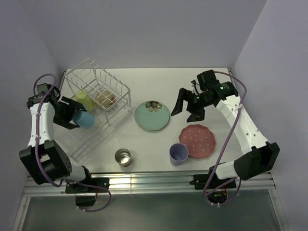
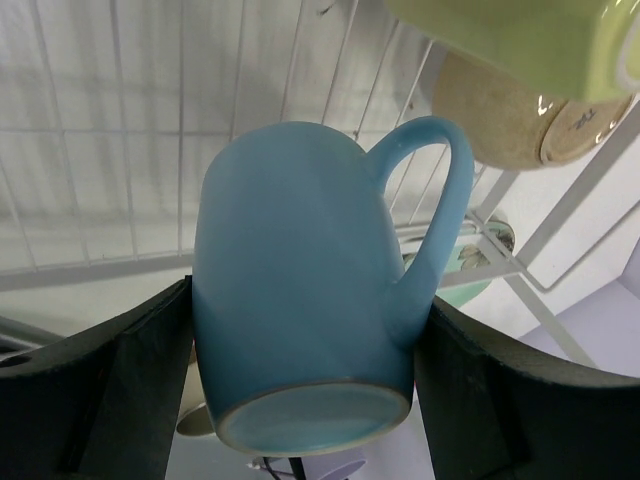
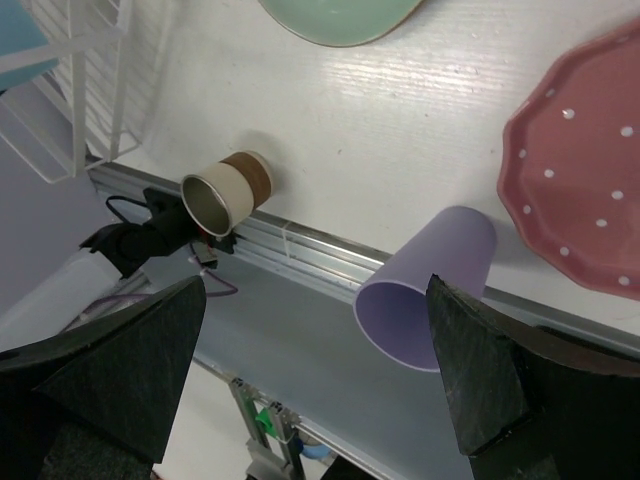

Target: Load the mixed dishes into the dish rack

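- The left arm [image 1: 42, 120] had its jaws spread wide and pinching the light blue mug [image 2: 300, 280], one jaw on each side of it.
- The mug was over the low flat tray of the dish rack [image 1: 82, 139], which stood at the far left corner of the table [image 1: 159, 86].
- In the left wrist view the mug's bottom faced the camera and its mouth pointed away, toward the tray wires. So its long way ran the same way as the jaws, and its handle stuck out to the right.
- The yellow mug [image 1: 84, 99] and the cream bowl [image 1: 106, 100] were already in the rack, just past the blue mug. The free spot looked to be on the near side of them.
- I think the next move was a short trip down onto the tray, mouth first, without bumping the yellow mug.
- The right arm [image 1: 240, 120] hung over the table with its jaws spread wide and nothing in them.
- Those jaws were between the mint-green flower plate [image 1: 152, 116] in the middle of the table and the pink white-dotted plate [image 1: 198, 140] — both near them, so the right arm was the nearer one for either plate.
- The lavender cup [image 1: 178, 154] and the small shiny metal cup [image 1: 123, 157] waited by the near edge.
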Controlling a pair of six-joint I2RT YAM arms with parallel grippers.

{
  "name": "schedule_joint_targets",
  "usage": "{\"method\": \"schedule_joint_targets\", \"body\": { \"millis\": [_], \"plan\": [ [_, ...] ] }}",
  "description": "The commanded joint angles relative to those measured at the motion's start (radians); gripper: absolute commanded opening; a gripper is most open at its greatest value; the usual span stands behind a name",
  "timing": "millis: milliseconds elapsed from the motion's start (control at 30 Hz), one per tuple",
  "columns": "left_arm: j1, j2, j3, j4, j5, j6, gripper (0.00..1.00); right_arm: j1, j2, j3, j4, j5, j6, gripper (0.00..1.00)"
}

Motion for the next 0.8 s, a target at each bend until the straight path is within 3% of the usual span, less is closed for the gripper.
{"method": "schedule_joint_targets", "body": {
  "millis": [0, 300, 767],
  "plan": [
    [-0.031, 0.021, 0.027, 0.094, -0.015, -0.049, 0.0, -0.001, -0.061, -0.025, -0.036, 0.057, -0.017, 0.98],
    [-0.12, 0.058, -0.018, 0.138, -0.055, -0.124, 0.0, -0.002, -0.117, -0.051, -0.062, 0.107, 0.007, 0.98],
    [-0.137, 0.095, -0.064, 0.158, -0.082, -0.164, 0.0, 0.001, -0.232, -0.191, -0.075, 0.121, 0.017, 0.98]
  ]
}}
